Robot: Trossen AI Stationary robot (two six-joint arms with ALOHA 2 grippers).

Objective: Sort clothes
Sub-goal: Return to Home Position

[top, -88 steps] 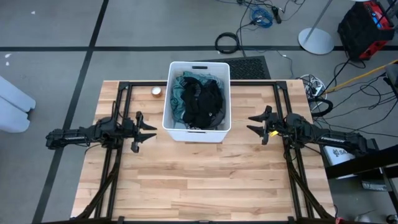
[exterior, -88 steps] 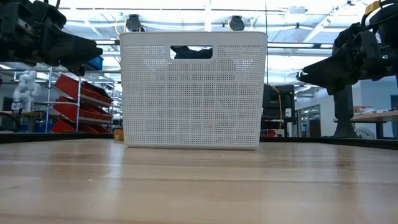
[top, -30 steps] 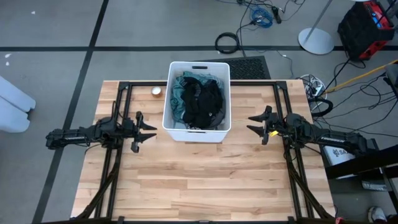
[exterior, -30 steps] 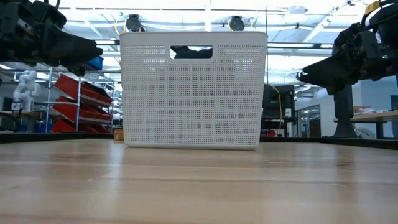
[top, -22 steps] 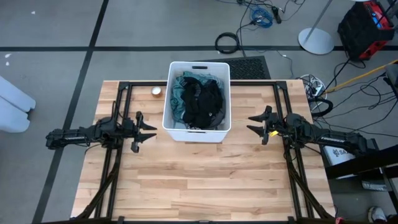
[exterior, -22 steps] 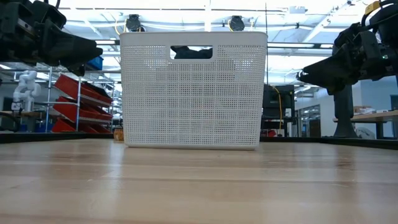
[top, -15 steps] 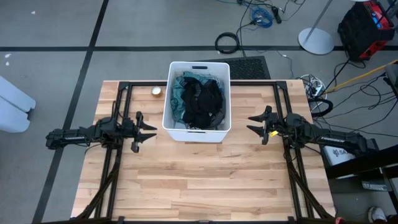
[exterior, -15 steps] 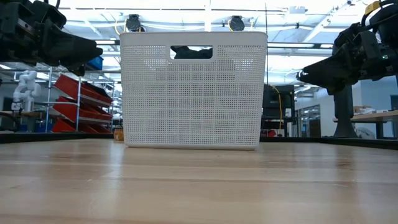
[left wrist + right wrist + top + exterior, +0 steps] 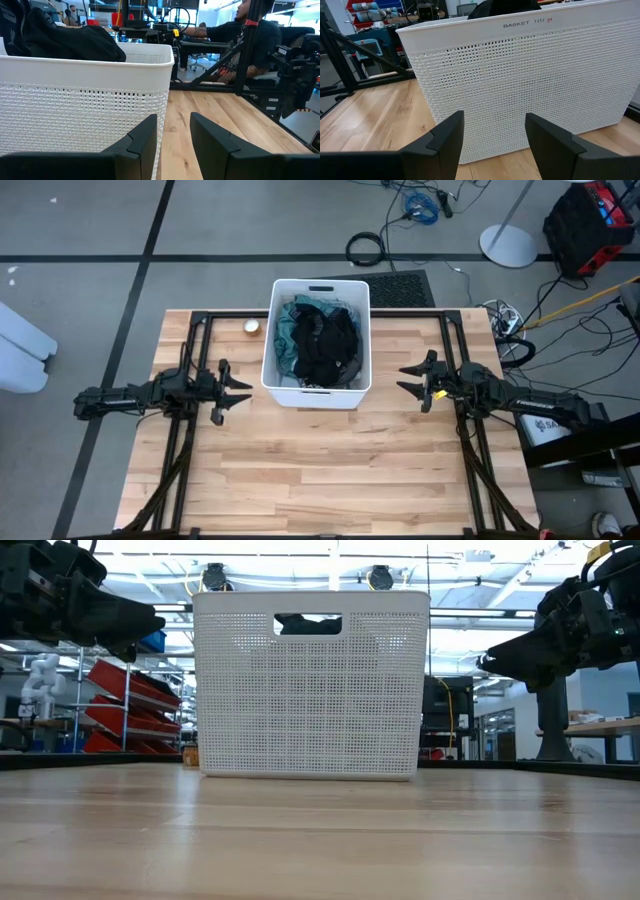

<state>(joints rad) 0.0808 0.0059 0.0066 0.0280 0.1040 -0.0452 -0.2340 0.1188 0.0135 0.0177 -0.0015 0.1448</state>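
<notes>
Clothes (image 9: 318,340): you see crumpled teal and black fabric heaped in the white perforated rectangular bin (image 9: 274,330) at the wooden desk's (image 9: 320,470) far edge | left hand (image 9: 240,392): fingers spread, left of bin | right hand (image 9: 403,378): fingers spread, right of bin

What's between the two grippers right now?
The white bin, holding the clothes, stands between the left gripper and the right gripper, apart from both; the high view shows it.

place: robotics lab | red storage bins (image 9: 128,692) | floor cables (image 9: 366,248)
</notes>
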